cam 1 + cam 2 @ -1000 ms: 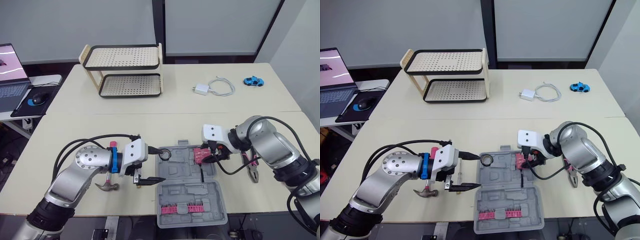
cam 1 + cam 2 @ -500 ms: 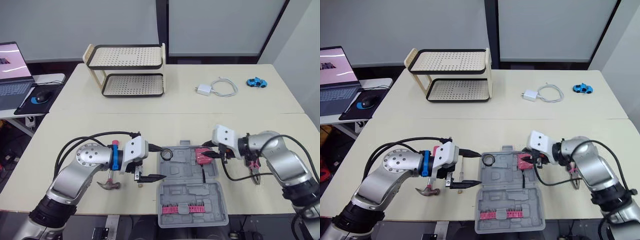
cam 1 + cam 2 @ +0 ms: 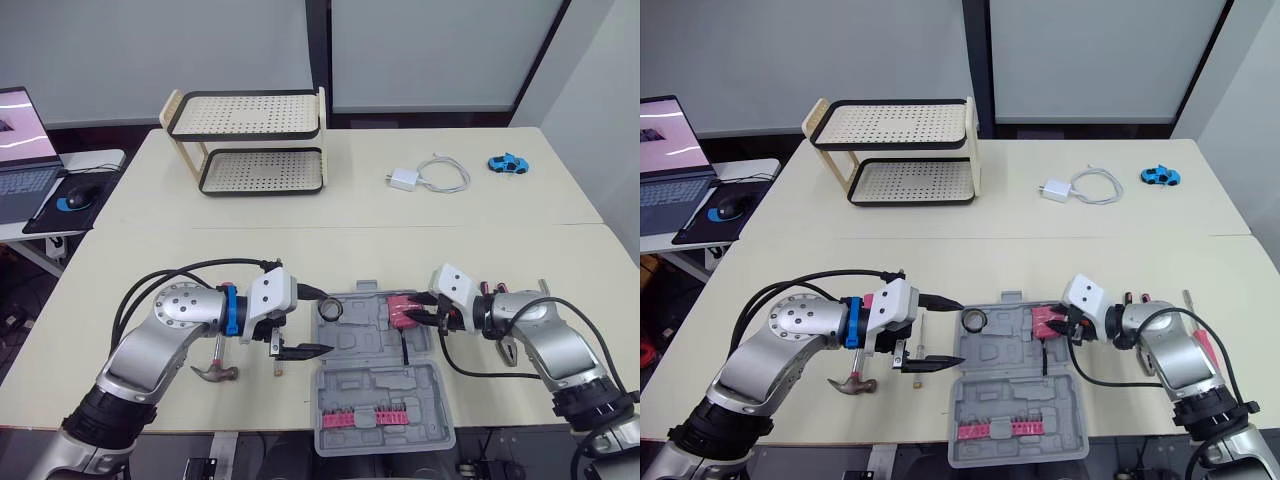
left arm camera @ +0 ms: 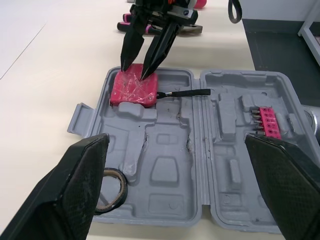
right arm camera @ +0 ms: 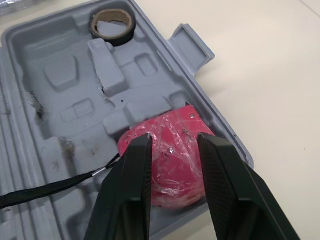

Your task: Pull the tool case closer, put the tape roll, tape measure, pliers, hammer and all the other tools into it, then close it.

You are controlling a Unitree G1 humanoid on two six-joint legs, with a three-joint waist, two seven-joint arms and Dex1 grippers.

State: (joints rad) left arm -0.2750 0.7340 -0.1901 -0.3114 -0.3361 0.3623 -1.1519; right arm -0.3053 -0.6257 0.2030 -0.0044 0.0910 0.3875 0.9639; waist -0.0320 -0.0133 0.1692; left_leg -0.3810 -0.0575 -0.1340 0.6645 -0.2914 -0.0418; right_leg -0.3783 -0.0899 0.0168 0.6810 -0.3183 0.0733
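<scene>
The grey tool case (image 3: 372, 372) lies open near the front edge. In its far half sit the tape roll (image 3: 330, 311) and the pink tape measure (image 3: 402, 309), whose black strap trails over the hinge. My right gripper (image 3: 424, 311) hovers right over the tape measure (image 5: 172, 155), its fingers (image 5: 131, 185) a little apart and gripping nothing. My left gripper (image 3: 322, 322) stands wide open at the case's left end, close to the tape roll (image 4: 111, 183). The hammer (image 3: 215, 366) lies under my left arm. A small screwdriver (image 3: 921, 335) lies beside it. The pliers (image 3: 505, 346) rest right of the case.
A pink bit set (image 3: 364, 414) sits in the near half of the case. A two-tier rack (image 3: 250, 140), a white charger with cable (image 3: 420, 176) and a blue toy car (image 3: 507, 161) stand at the back. A laptop (image 3: 20, 150) sits on a side table at the left.
My right arm has dropped lower and swung out to the right, its gripper staying at the tape measure. The left gripper has barely moved. The camera has shifted a little.
</scene>
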